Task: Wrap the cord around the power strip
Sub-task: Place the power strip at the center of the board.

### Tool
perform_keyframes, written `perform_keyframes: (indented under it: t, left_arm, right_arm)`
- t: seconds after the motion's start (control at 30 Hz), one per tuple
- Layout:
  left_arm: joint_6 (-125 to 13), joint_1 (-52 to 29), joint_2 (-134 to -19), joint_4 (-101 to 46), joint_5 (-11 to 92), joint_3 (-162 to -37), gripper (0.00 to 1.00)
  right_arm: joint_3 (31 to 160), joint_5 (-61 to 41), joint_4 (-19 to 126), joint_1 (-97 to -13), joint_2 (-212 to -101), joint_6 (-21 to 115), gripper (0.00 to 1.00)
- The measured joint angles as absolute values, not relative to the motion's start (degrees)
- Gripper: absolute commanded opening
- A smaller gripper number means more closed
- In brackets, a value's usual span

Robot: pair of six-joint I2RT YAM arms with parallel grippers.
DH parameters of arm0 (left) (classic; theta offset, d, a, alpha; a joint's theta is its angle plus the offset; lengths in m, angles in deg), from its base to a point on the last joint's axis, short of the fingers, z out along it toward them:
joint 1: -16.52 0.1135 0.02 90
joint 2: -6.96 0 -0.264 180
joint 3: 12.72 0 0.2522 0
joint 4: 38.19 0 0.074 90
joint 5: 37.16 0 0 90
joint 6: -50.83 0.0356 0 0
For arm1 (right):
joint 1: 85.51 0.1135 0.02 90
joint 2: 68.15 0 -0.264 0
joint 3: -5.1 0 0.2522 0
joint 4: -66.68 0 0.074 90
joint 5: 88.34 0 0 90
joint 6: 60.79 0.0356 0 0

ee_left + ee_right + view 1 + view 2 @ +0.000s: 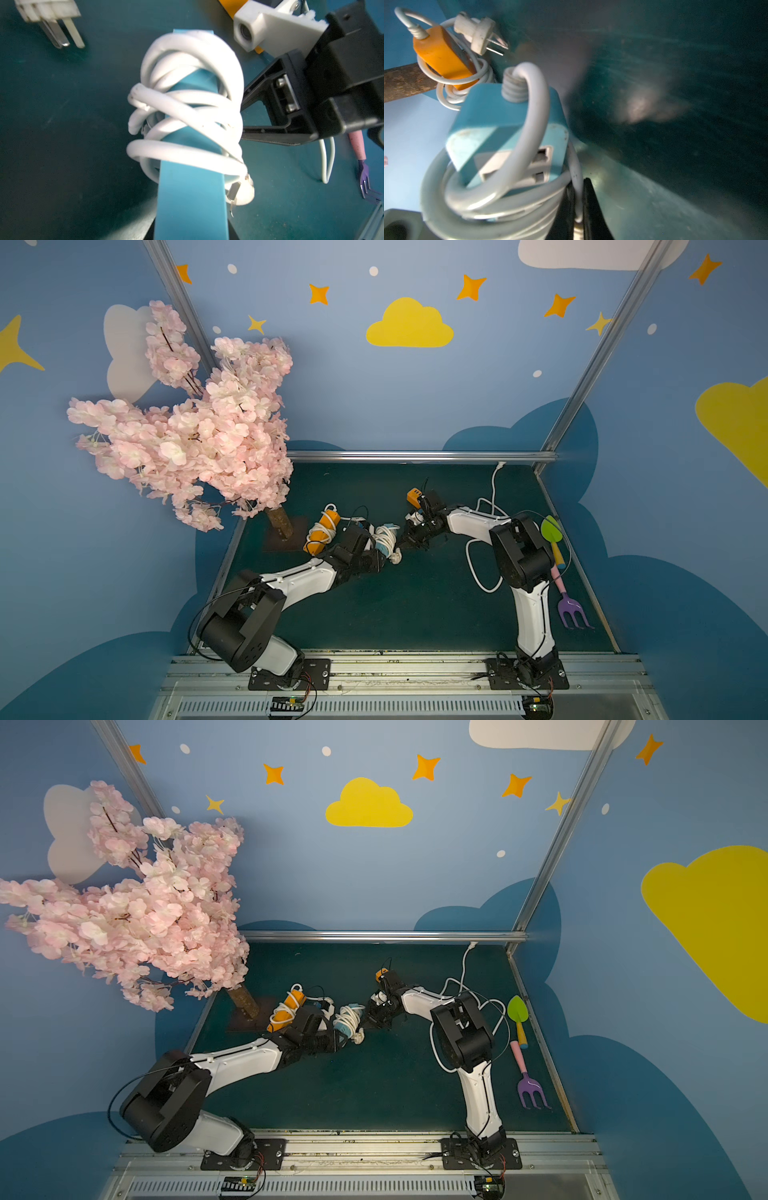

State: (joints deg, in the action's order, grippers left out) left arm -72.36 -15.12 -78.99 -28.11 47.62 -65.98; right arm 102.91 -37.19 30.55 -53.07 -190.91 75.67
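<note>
Pinching cord around power strip

- We find no legible text, label, brand, number or sign in any view.
- Blue power strip: we read no marking on the casing faces that show.
- Orange power strip: we read no lettering on its visible side, and it is too small in both top views to tell.
</note>
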Motion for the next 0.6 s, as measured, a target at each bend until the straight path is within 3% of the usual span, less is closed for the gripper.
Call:
perform_keyframes:
  t: [0.23, 0.6]
  left_arm:
    - [-75.8, -13.8, -78.8, -30.3, 44.8, -63.7, 0.03]
    - [-78.7, -12.9, -78.3, -33.4, 43.6, -61.6, 0.03]
  right_arm:
    - [104.0, -34.1, 27.2, -54.3, -190.8, 73.4, 0.39]
    - [102.4, -32.0, 25.0, -54.4, -184.9, 74.5, 0.63]
